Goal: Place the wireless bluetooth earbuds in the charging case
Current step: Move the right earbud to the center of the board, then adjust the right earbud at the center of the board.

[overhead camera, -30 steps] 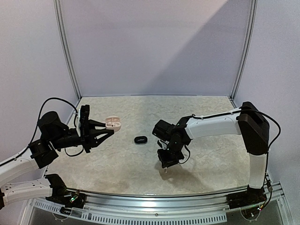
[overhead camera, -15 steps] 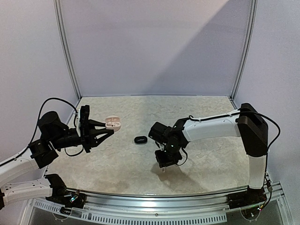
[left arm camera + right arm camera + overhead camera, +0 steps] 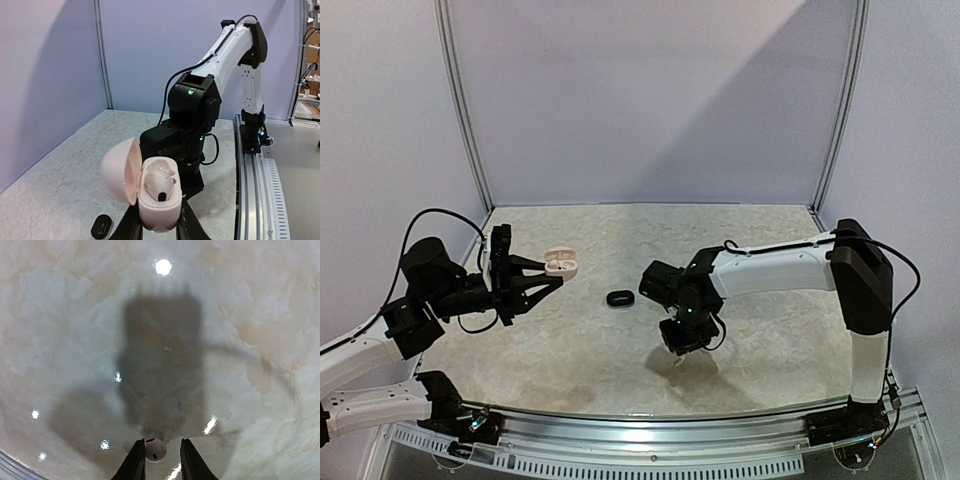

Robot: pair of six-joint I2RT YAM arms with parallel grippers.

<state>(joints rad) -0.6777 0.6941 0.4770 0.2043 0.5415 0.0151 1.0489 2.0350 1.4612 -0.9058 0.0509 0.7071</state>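
One bud seated, one on the table: the case is open and waiting.

Above the marbled surface (image 3: 570,345), my left end effector (image 3: 157,227) is clamped on the pink charging case (image 3: 120,175), lid swung open and held off the surface. A small black object (image 3: 619,297) lies between my arms — case or bud, I can't tell. One seated earbud (image 3: 159,183) is in its well. My right end effector (image 3: 162,462), well apart from the case, points down with its fingers still closing around a white earbud (image 3: 155,449) on the table — that one is left to carry over and seat, I judge. The case's second well is hidden, and the bud's orientation between my fingers is hard to make out.
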